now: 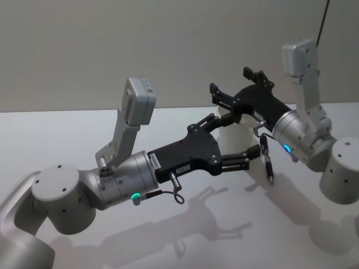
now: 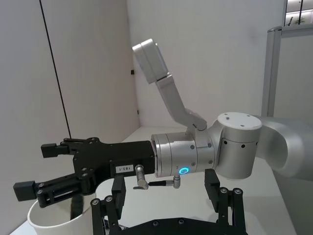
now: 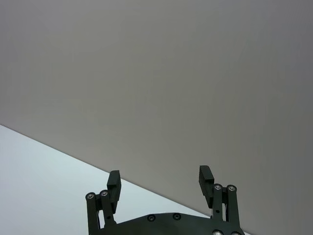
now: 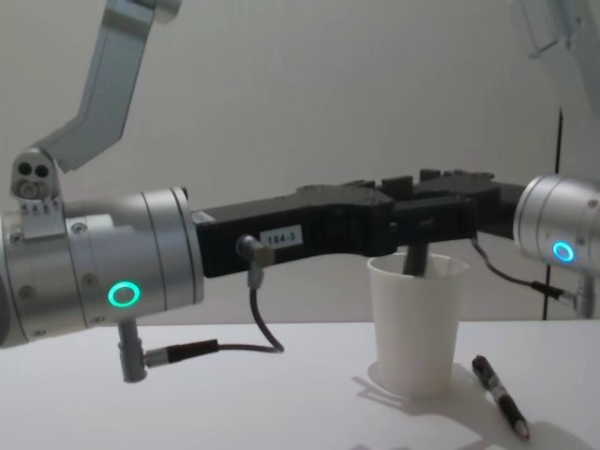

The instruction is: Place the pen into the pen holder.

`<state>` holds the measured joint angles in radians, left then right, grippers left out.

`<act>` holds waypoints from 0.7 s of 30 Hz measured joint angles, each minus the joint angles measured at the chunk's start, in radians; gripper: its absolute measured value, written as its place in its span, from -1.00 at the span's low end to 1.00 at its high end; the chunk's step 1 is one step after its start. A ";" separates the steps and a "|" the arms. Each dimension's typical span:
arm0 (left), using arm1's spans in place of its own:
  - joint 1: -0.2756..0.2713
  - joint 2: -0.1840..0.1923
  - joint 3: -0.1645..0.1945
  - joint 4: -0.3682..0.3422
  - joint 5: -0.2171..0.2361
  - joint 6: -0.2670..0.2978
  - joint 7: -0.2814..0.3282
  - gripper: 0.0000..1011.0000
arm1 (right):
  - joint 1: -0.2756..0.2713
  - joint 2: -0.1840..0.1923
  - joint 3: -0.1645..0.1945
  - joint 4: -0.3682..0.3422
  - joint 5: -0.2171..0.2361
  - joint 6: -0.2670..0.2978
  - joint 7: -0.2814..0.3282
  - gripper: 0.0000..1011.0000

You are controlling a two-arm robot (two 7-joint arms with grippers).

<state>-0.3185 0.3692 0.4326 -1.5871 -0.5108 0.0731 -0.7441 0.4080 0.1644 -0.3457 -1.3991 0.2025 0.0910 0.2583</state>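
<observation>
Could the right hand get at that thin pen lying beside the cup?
Probably yes. The thin pen lies uncovered on the table right of the cup; the right hand, open above the cup, would just need to lower, minding the left hand nearby.

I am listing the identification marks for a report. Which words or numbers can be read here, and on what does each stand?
"184-3": white label on the body of the left gripper, chest view.
"183-1": white sticker on the body of the right gripper, left wrist view.
Third label, on the left gripper in the head view: too small to read.
</observation>
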 joint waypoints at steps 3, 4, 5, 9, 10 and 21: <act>0.000 0.000 0.000 0.000 0.000 0.000 0.000 0.98 | -0.007 0.005 0.003 -0.016 0.008 -0.001 -0.001 0.98; 0.000 0.000 0.000 0.000 0.000 0.000 0.000 0.98 | -0.009 0.007 0.004 -0.020 0.011 -0.002 -0.002 0.98; 0.000 0.000 0.000 0.000 0.000 0.000 0.000 0.98 | -0.011 0.008 0.004 -0.024 0.012 -0.002 -0.002 0.98; 0.000 0.000 0.000 0.000 0.000 0.000 0.000 0.98 | -0.022 0.016 0.009 -0.047 0.023 -0.002 -0.009 0.98; 0.000 0.000 0.000 0.000 0.000 0.000 0.000 0.98 | -0.028 0.019 0.010 -0.057 0.027 -0.001 -0.012 0.98; 0.000 0.000 0.000 0.000 0.000 0.000 0.000 0.98 | -0.075 0.054 0.025 -0.140 0.058 0.014 -0.041 0.98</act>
<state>-0.3185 0.3692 0.4326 -1.5871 -0.5108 0.0731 -0.7441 0.3326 0.2185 -0.3205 -1.5393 0.2601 0.1055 0.2169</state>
